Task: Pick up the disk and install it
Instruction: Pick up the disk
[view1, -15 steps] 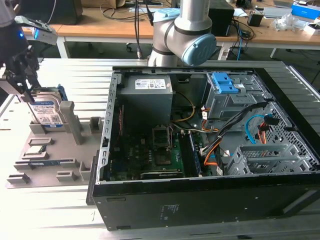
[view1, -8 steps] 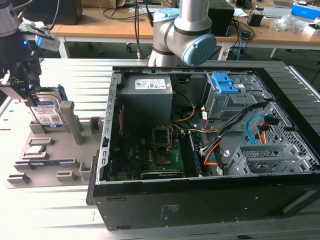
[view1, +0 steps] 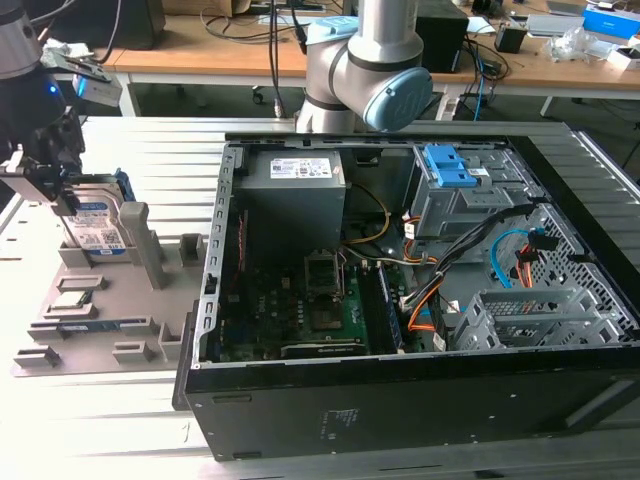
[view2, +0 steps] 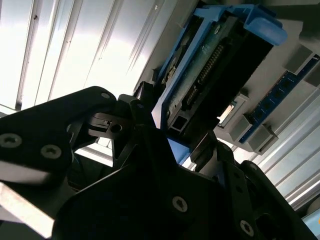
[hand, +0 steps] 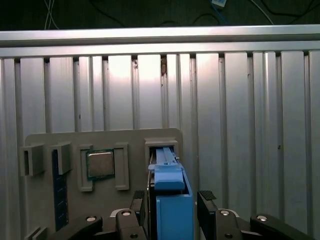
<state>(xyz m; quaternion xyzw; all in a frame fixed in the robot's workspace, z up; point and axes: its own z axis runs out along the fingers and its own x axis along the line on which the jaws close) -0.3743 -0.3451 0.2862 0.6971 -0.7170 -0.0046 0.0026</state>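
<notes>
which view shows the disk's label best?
Exterior view: the disk stands upright in the grey fixture, label facing the camera. First wrist view shows its blue carrier frame edge-on; second wrist view, its connector end.

You see the disk (view1: 100, 232) standing on edge at nine o'clock in the exterior view: silver, white-and-blue label, blue carrier frame.

Arm (view1: 365, 60) reaching to the exterior view's left, gripper (view1: 62, 200) pointing straight down
</notes>
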